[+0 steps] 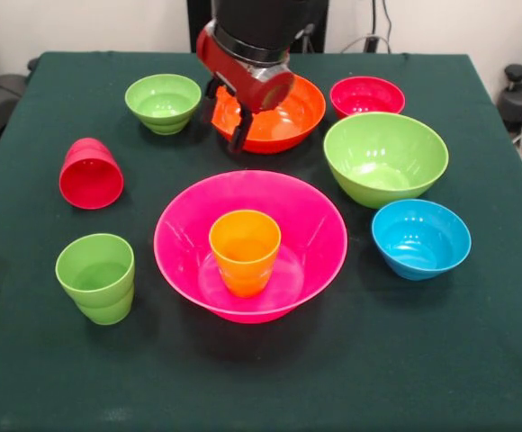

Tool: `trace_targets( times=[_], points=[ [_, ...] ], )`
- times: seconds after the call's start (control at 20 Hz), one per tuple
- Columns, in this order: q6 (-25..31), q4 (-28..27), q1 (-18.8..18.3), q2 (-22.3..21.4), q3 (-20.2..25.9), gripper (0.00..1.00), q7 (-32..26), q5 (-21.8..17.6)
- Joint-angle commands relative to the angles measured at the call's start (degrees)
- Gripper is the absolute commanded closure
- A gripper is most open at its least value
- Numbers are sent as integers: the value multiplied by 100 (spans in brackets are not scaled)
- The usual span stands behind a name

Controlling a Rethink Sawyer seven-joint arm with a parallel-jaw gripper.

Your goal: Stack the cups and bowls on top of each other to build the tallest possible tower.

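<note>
One desk [477,360] | pink bowl [319,234] at centre, orange cup [244,252] upright inside | large green bowl [385,157] right-behind; orange bowl [288,121] behind, under gripper [229,112], fingers' state cannot be told | blue bowl [420,238] right | green cup [95,277] left, red cup [91,174] tipped.
</note>
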Motion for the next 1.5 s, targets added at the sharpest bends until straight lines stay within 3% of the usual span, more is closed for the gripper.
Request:
trace_targets(
  times=[0.05, 0.65, 0.95, 1.2, 1.5],
  points=[
    [407, -261, -237, -41, 1230, 0, -1714, -854],
    [640, -186, -375, -144, 1450, 0, -1263, -1205],
    [230, 479, -295, -305, 1294, 0, -433, -986],
    [456, 1126, -80, -647, 1044, 0, 420, -540],
    [57, 1367, 107, -703, 858, 0, 754, -459]
  ],
)
